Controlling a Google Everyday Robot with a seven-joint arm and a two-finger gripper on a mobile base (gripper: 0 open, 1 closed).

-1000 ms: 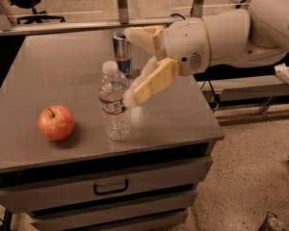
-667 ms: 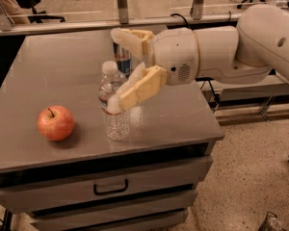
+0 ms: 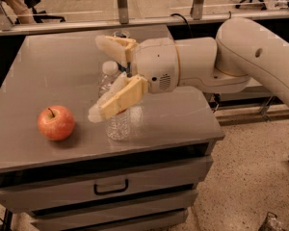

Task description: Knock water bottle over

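Note:
The water bottle (image 3: 118,125), clear ribbed plastic with a white cap, stands on the grey table (image 3: 48,81) near its front middle. Its top leans slightly left. My gripper (image 3: 97,78) reaches in from the right and is open. The near finger (image 3: 116,100) lies across the front of the bottle's middle and hides the label. The far finger (image 3: 113,45) is behind the bottle, and the cap shows between the two. The blue-and-silver can (image 3: 119,33) is mostly hidden behind the far finger.
A red apple (image 3: 56,122) lies on the table to the left of the bottle. The table has drawers below its front edge (image 3: 111,186). The arm (image 3: 241,57) spans the table's right side. Office chairs stand behind a rail at the back.
My gripper has moved left, so the bottle now sits between the fingers and the near finger covers its middle. The bottle's top has not shifted. The apple has not moved.

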